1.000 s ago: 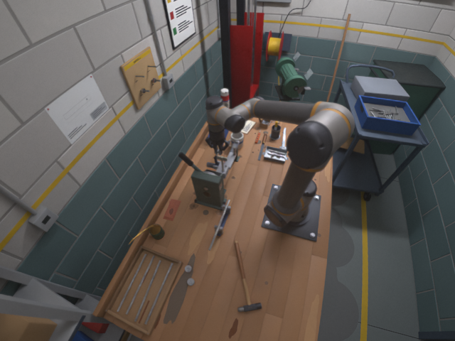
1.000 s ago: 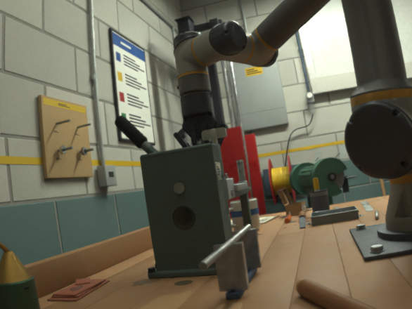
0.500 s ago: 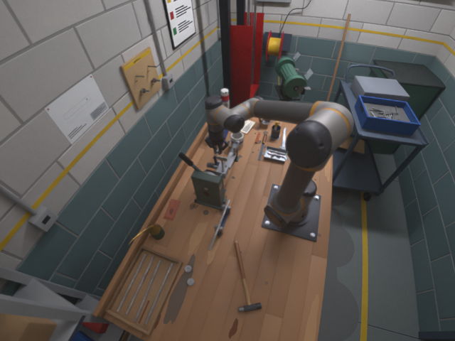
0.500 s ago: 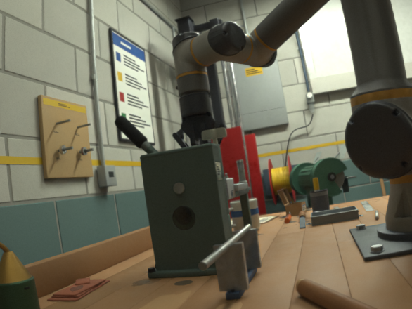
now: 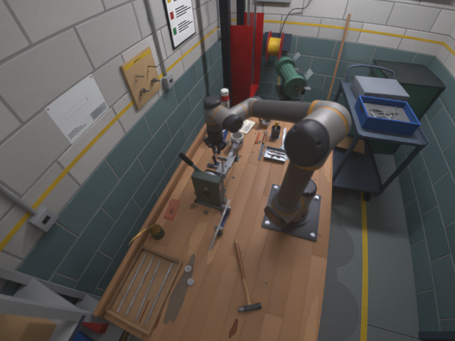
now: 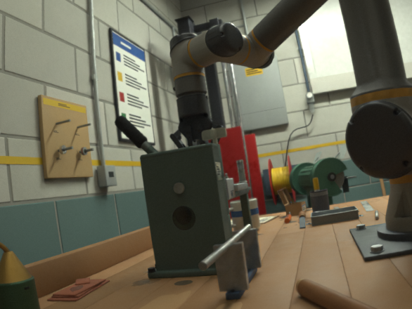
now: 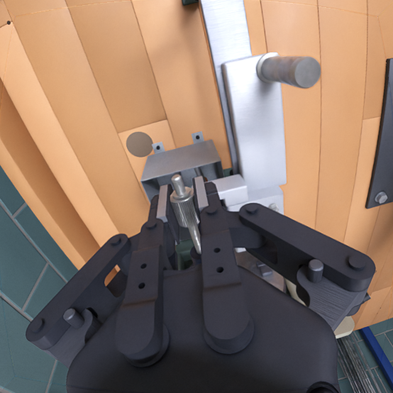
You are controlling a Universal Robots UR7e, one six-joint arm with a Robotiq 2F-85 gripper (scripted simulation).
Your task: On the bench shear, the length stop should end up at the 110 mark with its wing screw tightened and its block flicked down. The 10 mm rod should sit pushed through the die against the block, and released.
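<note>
My gripper (image 7: 180,199) hangs behind the green bench shear (image 5: 208,185), over its length stop. Its fingers are closed on the knurled wing screw (image 7: 184,209) of the stop, one finger on each side. The stop's grey block (image 7: 182,161) sits just beyond the fingertips, beside the steel rail (image 7: 223,55). A grey rod (image 6: 225,245) rests on a support block in front of the shear's die hole (image 6: 184,217). The shear's black-handled lever (image 5: 187,160) points up toward the wall.
The wall and the bench's raised back edge run close on the left of the shear. A tray of several rods (image 5: 143,288) lies at the bench's near corner. A hammer (image 5: 244,279) lies mid-bench. My arm's base plate (image 5: 292,216) is to the right, and a cart (image 5: 378,121) stands beyond it.
</note>
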